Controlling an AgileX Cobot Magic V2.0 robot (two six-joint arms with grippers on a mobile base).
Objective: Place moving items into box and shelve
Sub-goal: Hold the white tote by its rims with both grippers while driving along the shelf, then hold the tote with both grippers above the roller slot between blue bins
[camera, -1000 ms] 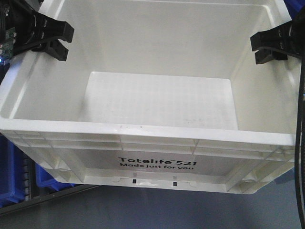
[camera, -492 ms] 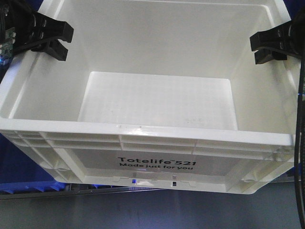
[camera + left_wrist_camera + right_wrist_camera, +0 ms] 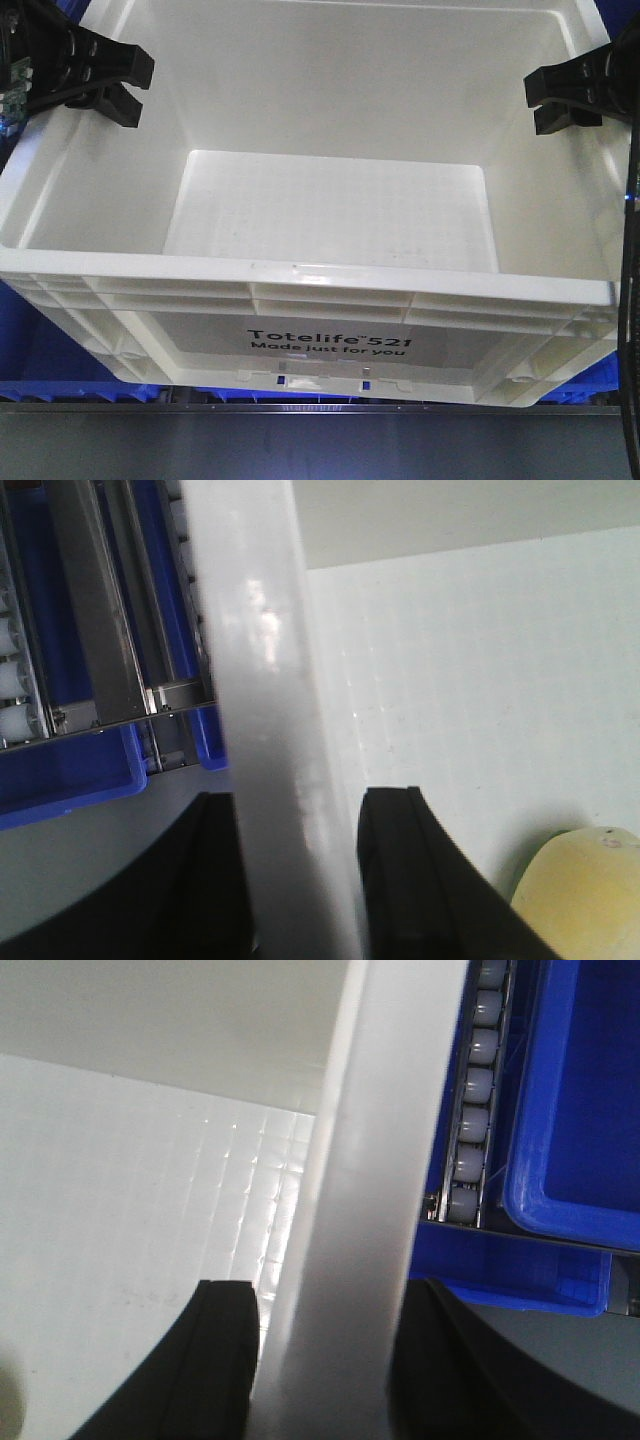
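Note:
The box, a large white crate printed "Totelife 521", fills the front view and is held up between my two grippers. My left gripper is shut on the box's left wall, one finger outside and one inside. My right gripper is shut on the right wall the same way. In the left wrist view my left gripper straddles the rim, and a pale yellow plush ball lies on the box floor just beside the inner finger. The front view shows only bare box floor.
Blue plastic bins sit behind and below the box on a shelf with a metal front rail. A roller track and a blue bin lie right of the box; more bins and metal rails lie to its left.
The box stays gripped and nearly fixed in view. The background has shifted: the grey floor under the box has given way to blue bins and a metal shelf rail.

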